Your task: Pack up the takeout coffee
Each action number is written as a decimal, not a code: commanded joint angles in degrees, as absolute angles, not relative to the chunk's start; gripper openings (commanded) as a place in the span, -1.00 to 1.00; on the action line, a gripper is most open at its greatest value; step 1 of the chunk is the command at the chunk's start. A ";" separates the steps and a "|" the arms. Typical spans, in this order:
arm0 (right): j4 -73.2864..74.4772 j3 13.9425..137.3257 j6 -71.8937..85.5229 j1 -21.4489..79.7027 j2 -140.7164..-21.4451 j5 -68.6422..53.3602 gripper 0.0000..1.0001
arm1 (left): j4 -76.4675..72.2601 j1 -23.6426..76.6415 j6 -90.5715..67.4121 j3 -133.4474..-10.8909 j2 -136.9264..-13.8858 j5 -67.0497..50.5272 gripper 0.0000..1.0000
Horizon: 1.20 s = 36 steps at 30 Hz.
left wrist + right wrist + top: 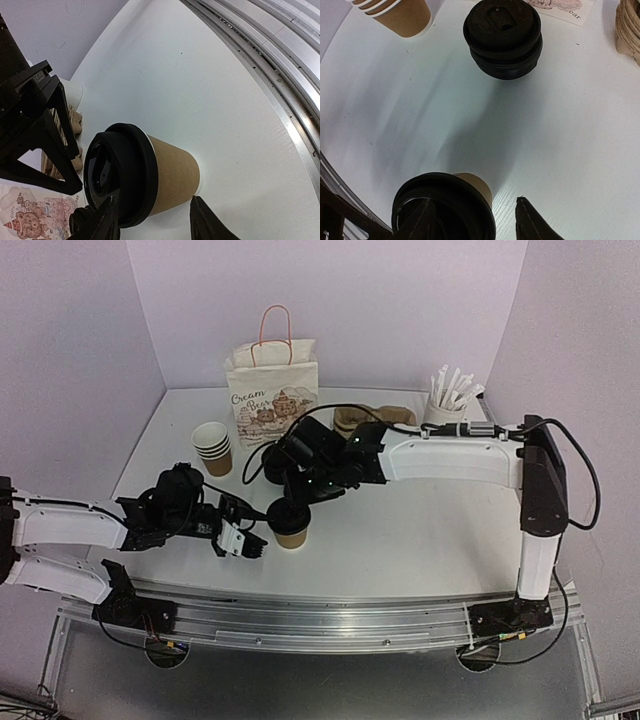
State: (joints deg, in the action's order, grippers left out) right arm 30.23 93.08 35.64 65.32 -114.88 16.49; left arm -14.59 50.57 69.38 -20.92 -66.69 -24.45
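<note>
Top external: high, behind the arm bases, facing far wall, whole table (420, 530) framed. Left wrist: low, close, side-on to takeout coffee (170, 172). Right wrist: close overhead, tilted far-left. All share that cup (291, 525) (445, 197).
</note>
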 commanded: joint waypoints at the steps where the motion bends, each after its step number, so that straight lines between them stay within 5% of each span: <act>1: 30.94 99.00 32.12 64.52 -115.71 11.45 0.16 | -10.52 50.80 66.36 -24.20 -63.24 -26.34 0.05; 6: 31.39 97.54 36.15 63.63 -111.23 8.19 0.46 | -8.53 50.74 59.16 -27.05 -63.64 -22.71 0.46; 9: 31.33 93.35 40.47 63.36 -106.83 6.46 0.82 | -9.43 50.53 55.86 -28.54 -64.78 -19.59 0.74; 12: 31.32 88.73 44.97 63.06 -103.14 3.72 0.84 | -9.60 50.17 54.97 -29.36 -65.79 -20.26 0.87; 29: 10.97 65.16 63.31 62.66 -96.93 -7.86 0.05 | -6.55 46.58 66.76 -33.07 -76.47 -34.34 0.63; 36: 7.16 64.99 63.95 62.57 -100.62 -10.33 -0.02 | -3.52 46.58 68.24 -34.70 -77.42 -36.45 0.61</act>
State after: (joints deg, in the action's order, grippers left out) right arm 11.85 64.71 62.42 62.92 -98.07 -7.84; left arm -5.81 46.81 65.36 -31.91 -76.42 -32.86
